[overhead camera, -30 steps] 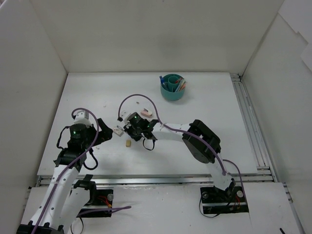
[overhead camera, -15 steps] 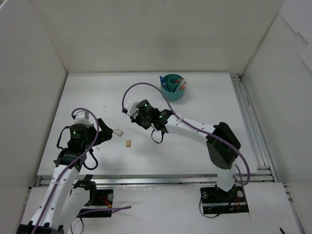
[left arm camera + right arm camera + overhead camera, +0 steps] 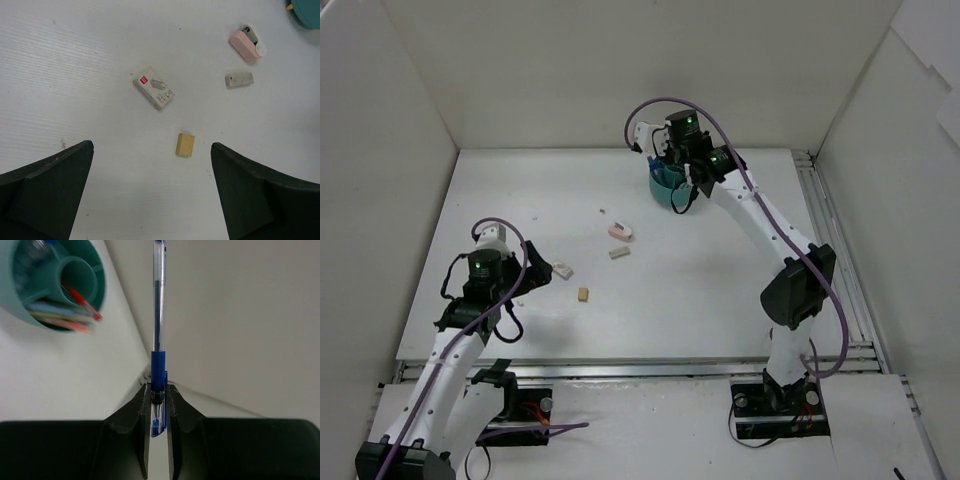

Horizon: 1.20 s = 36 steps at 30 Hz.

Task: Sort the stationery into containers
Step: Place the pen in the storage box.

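The round teal cup stands at the back of the table with several pens in its compartments; it also shows in the right wrist view. My right gripper hovers over the cup and is shut on a blue pen. A pink stapler, a grey-white eraser, a white boxed eraser and a tan eraser lie mid-table. My left gripper is open and empty, with the tan eraser just ahead of its jaws and the boxed eraser beyond.
White walls close in the table at the back and on both sides. A metal rail runs along the right edge. The pink stapler and grey-white eraser lie at the upper right of the left wrist view.
My right arm has swung from mid-table, near the erasers, back to the teal cup, carrying the blue pen. The left arm has barely moved.
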Each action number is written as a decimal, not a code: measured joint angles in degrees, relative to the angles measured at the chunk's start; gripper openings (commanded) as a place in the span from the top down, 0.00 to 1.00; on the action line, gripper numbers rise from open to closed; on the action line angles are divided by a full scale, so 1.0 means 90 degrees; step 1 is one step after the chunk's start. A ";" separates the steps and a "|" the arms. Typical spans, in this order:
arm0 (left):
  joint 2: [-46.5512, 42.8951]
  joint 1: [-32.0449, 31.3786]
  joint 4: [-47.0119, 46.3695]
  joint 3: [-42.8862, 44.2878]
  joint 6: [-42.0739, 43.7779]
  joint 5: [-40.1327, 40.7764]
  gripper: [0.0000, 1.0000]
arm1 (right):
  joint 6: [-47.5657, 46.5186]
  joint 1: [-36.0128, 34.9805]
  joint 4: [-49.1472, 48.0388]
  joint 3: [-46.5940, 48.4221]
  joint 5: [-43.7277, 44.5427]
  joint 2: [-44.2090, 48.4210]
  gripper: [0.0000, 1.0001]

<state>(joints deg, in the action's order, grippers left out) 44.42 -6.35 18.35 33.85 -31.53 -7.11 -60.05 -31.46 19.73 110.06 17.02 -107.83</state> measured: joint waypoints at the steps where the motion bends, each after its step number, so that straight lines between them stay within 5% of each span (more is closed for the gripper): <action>1: 0.0000 0.0000 -0.0022 0.0000 0.0005 0.0015 0.00 | -0.0362 0.0070 0.0109 0.0248 0.0202 -0.0124 1.00; 16: 0.1144 0.0005 -0.0631 0.0221 0.0296 -0.0119 0.00 | -0.3616 0.0233 0.1018 0.1345 0.1379 -0.1904 1.00; 36: 0.1639 0.0058 -0.0942 0.0233 0.0488 -0.0372 0.00 | -0.4612 0.0197 0.0993 0.1316 0.1316 -0.2424 1.00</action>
<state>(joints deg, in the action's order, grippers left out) 59.18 -5.82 9.87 35.94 -27.14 -10.46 -101.56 -29.69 28.67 121.91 28.86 -129.64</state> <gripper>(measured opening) 0.996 0.108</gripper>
